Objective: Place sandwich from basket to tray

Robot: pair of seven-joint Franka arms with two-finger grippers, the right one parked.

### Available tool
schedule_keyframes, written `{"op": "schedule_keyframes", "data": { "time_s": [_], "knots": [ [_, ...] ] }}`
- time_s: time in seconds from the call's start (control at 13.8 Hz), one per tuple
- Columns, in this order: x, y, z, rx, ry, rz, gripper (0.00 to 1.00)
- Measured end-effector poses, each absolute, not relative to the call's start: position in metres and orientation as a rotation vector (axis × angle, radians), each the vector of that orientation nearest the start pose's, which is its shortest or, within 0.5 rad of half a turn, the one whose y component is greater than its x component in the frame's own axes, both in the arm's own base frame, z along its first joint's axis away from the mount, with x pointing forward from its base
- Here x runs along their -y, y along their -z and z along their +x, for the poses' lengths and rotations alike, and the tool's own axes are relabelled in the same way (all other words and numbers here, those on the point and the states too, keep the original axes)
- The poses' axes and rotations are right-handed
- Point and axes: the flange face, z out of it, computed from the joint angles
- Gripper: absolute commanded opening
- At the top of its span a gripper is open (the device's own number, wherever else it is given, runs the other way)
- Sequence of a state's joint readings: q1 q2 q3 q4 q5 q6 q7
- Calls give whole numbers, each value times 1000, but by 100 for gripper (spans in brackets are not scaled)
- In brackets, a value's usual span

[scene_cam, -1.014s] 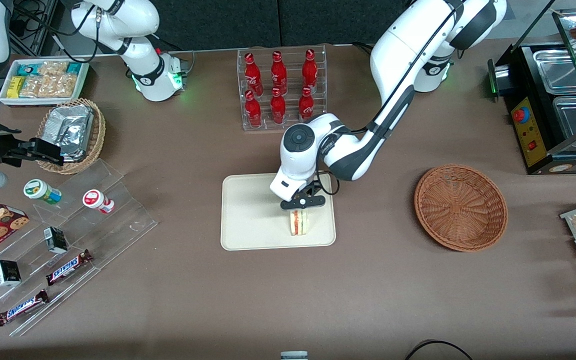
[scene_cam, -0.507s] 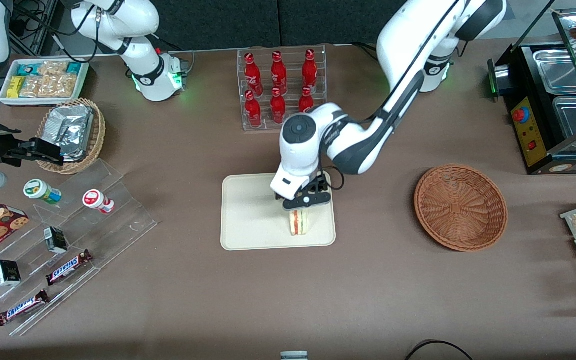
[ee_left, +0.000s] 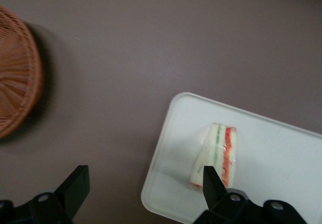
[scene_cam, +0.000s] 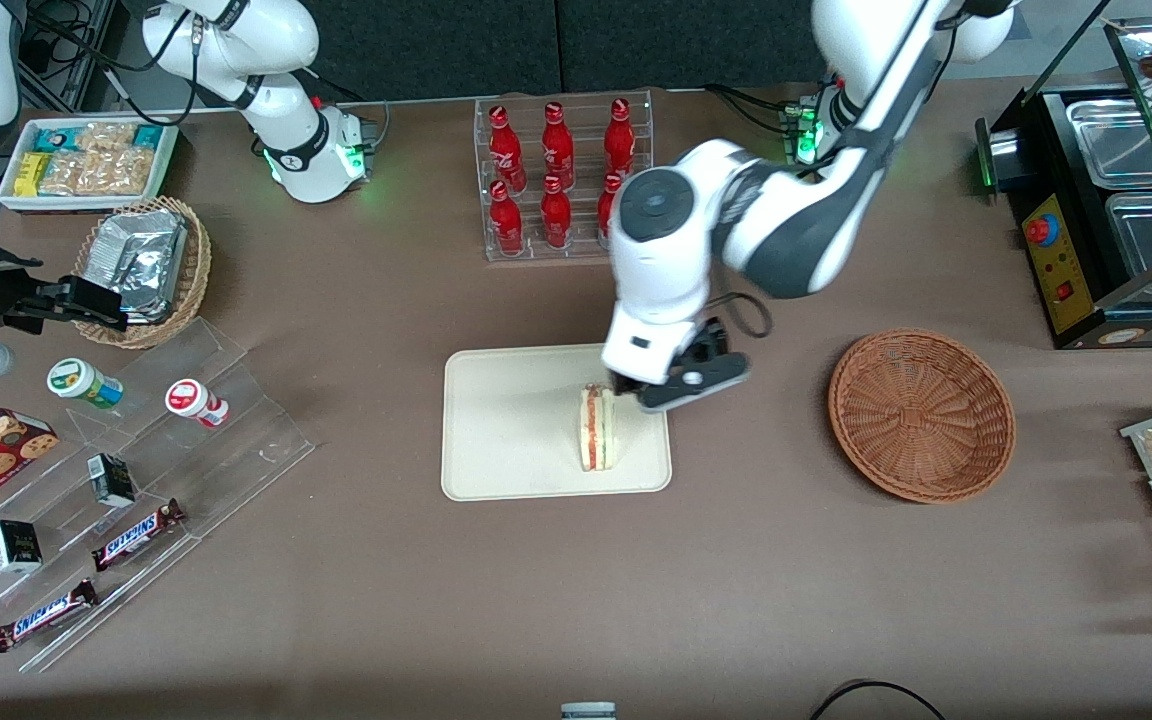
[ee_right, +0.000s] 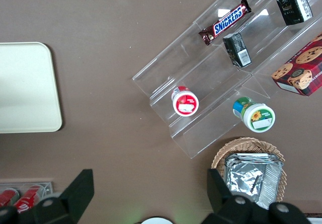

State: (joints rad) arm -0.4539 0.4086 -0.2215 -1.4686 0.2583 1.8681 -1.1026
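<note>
The sandwich (scene_cam: 597, 428) stands on its edge on the cream tray (scene_cam: 506, 420), near the tray's end that faces the basket, with its red and green filling showing. It also shows in the left wrist view (ee_left: 217, 151) on the tray (ee_left: 282, 148). My left gripper (scene_cam: 678, 387) hangs above the tray's corner, beside the sandwich and apart from it. It is open and empty, and its fingers (ee_left: 75, 183) stand wide apart in the left wrist view (ee_left: 145, 183). The reddish-brown basket (scene_cam: 921, 415) lies empty toward the working arm's end and shows in the left wrist view (ee_left: 17, 78).
A clear rack of red bottles (scene_cam: 561, 175) stands farther from the front camera than the tray. A clear stepped shelf with snacks (scene_cam: 136, 470), a tan basket of foil packets (scene_cam: 146, 265) and a white snack tray (scene_cam: 86, 160) lie toward the parked arm's end. A black food warmer (scene_cam: 1106, 210) stands past the basket.
My gripper has risen off the sandwich and moved toward the basket. The sandwich stays on the tray, now fully uncovered.
</note>
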Motion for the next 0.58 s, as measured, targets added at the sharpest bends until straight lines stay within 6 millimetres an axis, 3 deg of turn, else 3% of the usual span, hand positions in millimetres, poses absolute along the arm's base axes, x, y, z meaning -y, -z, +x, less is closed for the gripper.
{"op": "schedule_keyframes", "data": {
  "time_s": [0.29, 0.58],
  "knots": [
    [311, -521, 563, 551, 94, -2979, 99],
    [253, -562, 554, 443, 6, -2954, 99]
  ]
}}
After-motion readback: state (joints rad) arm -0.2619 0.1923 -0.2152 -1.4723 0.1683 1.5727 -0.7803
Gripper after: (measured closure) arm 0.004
